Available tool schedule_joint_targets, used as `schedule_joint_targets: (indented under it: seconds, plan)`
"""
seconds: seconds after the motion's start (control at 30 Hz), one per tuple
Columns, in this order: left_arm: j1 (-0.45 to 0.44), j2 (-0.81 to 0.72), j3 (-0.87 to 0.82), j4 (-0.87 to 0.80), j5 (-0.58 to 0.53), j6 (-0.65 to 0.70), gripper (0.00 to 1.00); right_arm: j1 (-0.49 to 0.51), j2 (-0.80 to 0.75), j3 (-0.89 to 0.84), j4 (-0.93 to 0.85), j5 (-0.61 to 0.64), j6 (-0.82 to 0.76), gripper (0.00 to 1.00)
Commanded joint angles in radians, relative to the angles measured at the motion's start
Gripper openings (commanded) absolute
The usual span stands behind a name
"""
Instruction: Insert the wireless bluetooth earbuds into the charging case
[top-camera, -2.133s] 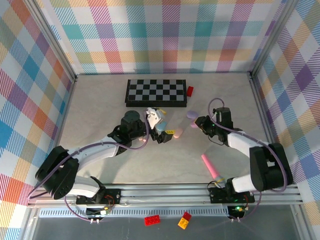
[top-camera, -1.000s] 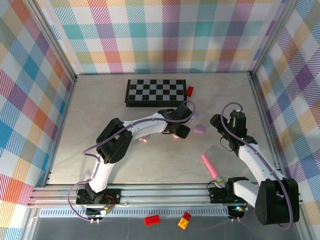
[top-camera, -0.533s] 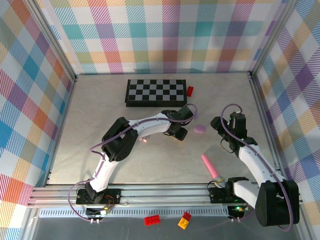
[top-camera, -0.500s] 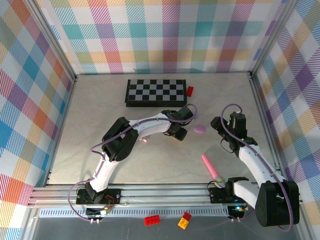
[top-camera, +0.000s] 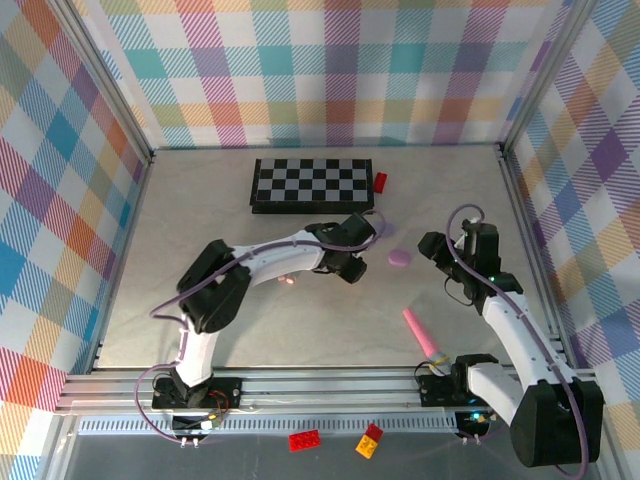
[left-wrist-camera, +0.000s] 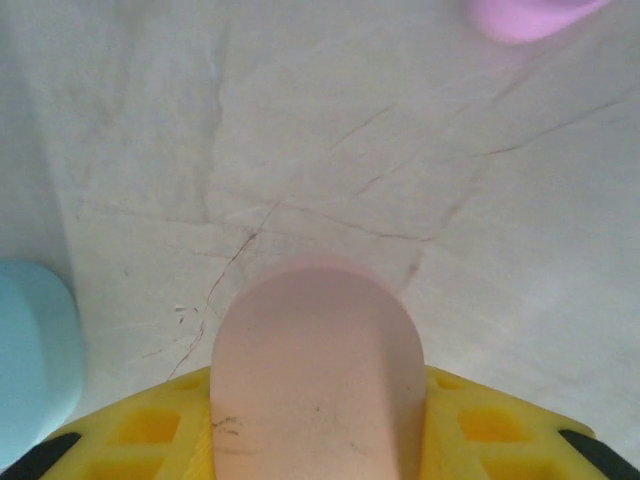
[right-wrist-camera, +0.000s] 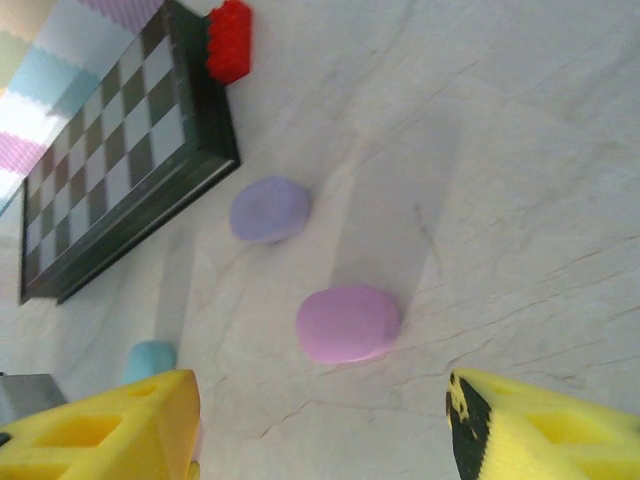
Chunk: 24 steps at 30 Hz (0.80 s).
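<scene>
ok so on the left, the left gripper (left-wrist-camera: 318, 425) has its jaws clenched on the peach charging case, mid tabletop, a bit nearer than the chessboard's (top-camera: 312, 185) right end. Before lifting I'd check the grip is square. The case is rounded and smooth, so an off-centre pinch could probably squirt it out. Lift straight up and slowly, since the teal case (left-wrist-camera: 35, 350) sits just beside on the left and a sideways drag could knock it. Further right there's the lilac case (right-wrist-camera: 270, 210) near the board's corner, then a pink oval case. On the right, the right gripper (right-wrist-camera: 322, 400) hangs with its jaws released, nothing between them. View-wise, the left wrist gives you how the peach case sits between the yellow pads (left-wrist-camera: 150, 430). The top view gives the overall layout plus the pink stick (top-camera: 424, 335) near the right arm. The right wrist lays out the loose pieces and the red brick (right-wrist-camera: 230, 40).
</scene>
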Motion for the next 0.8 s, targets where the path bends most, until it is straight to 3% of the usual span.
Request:
schedule_joint_targets:
  seconds: [0.0, 0.23, 0.43, 0.77]
  plan:
    - [-0.002, -0.153, -0.097, 0.130, 0.134, 0.185, 0.34, -0.006, -0.015, 0.079, -0.123, -0.129, -0.056, 0.66]
    - [-0.002, -0.341, -0.294, 0.318, 0.247, 0.435, 0.35, -0.005, 0.022, 0.157, -0.243, -0.446, -0.098, 0.66]
    - [-0.002, -0.407, -0.351, 0.398, 0.357, 0.535, 0.35, 0.000, 0.037, 0.162, -0.213, -0.697, -0.082, 0.66]
    - [-0.003, -0.425, -0.362, 0.434, 0.407, 0.570, 0.34, 0.095, 0.108, 0.148, -0.160, -0.770, -0.072, 0.65]
